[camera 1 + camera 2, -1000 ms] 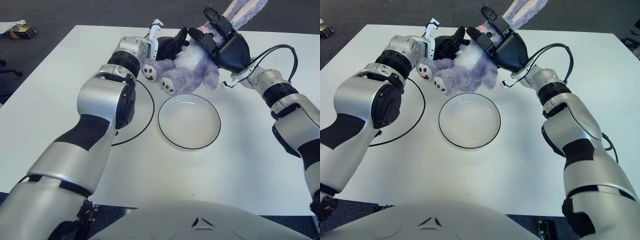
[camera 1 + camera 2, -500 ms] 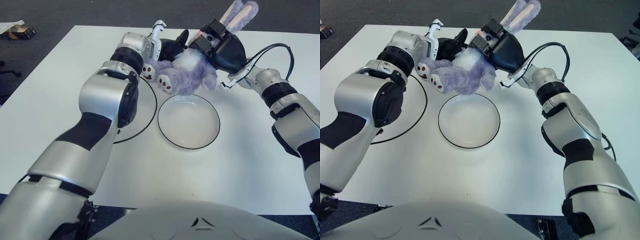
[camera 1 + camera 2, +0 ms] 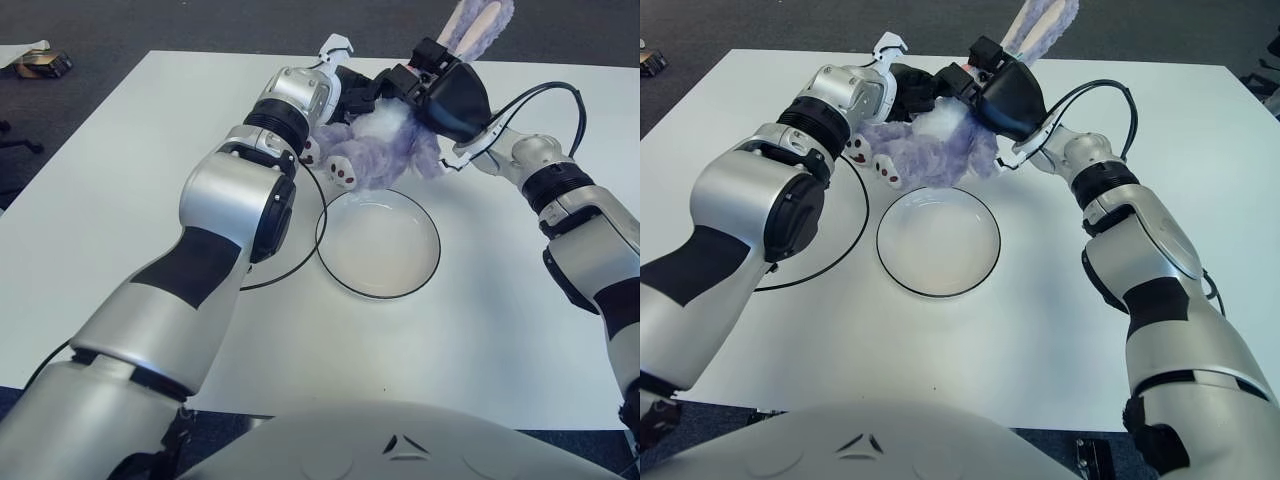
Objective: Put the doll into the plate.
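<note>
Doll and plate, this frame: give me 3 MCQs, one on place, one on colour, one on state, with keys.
1. Where is the doll relative to the plate?
A. inside it
B. just beyond its far rim
C. on the table's near edge

2. What colour is the doll's body?
A. purple
B. green
C. orange

3. What is the state of the two hands?
A. both idle at the table's sides
B. only the right hand touches the doll
C. left hand and right hand both hold the doll

Answers: 1 B, the plate shows only bare white; 2 A, purple fur with pale belly; 3 C, fingers of both close on it from either side.
</note>
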Controlling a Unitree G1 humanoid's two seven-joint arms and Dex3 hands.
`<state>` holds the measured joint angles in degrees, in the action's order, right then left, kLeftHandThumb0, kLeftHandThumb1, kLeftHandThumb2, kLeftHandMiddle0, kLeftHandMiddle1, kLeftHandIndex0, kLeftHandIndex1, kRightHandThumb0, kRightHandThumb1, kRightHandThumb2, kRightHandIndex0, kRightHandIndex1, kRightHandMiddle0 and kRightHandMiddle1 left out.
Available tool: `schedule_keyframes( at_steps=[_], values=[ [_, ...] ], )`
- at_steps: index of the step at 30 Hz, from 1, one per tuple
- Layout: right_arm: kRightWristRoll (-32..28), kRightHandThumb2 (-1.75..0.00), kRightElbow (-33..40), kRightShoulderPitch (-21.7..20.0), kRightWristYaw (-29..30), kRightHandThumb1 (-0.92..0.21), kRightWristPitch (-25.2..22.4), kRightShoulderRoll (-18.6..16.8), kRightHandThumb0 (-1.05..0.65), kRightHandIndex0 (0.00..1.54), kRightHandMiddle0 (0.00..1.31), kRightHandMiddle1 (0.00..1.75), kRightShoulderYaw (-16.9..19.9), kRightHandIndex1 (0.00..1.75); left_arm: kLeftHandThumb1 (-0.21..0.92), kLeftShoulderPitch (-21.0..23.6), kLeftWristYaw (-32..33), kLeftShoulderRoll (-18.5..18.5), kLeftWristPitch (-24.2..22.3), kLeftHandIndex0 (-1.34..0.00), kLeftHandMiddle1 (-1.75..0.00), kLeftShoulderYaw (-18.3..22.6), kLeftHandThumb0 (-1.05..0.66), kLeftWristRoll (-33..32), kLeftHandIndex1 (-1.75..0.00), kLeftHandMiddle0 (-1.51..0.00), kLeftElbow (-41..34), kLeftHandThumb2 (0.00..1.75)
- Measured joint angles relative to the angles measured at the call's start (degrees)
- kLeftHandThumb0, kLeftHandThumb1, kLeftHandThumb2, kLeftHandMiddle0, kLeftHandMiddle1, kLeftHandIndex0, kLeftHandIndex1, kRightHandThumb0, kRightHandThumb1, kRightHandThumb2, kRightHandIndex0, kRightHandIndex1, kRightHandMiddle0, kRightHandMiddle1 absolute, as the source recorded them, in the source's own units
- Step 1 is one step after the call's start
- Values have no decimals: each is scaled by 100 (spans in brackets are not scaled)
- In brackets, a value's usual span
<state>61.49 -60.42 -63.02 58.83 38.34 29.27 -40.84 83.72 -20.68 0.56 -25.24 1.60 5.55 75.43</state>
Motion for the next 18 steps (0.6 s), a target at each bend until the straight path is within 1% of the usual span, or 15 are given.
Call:
schedule_keyframes(
  at_steps=[2,3,5,8,13,18],
  values=[
    [-34,-148,14,25,-64,-16,-1,1,0,76,49,175,53,167,32,1,-2,-3,47,-41,-174,35,0,-41,-166,-64,1,131],
    [-41,-149,23,35,-81,-16,-3,3,0,76,49,175,67,168,35,1,-2,-5,47,-42,-174,65,0,-68,-169,-57,1,128],
    [-72,-149,52,70,-122,-16,-3,4,0,76,49,175,123,168,38,1,-3,-11,-36,-42,-174,222,0,-219,-172,-50,3,125],
    [-159,-149,78,121,-168,-16,-3,3,0,76,49,175,192,169,40,0,-3,-22,-134,-42,-175,351,0,-326,-174,-45,14,122],
    [-296,-151,133,180,-271,-14,82,2,0,77,51,175,333,168,40,-51,-6,-80,-89,-42,-175,433,-1,-392,-174,-44,-15,123],
    [-469,-153,180,248,-425,-12,164,2,0,78,52,175,471,168,38,-248,-1,-166,39,-44,-175,412,-1,-410,-175,-46,-244,126]
  ],
)
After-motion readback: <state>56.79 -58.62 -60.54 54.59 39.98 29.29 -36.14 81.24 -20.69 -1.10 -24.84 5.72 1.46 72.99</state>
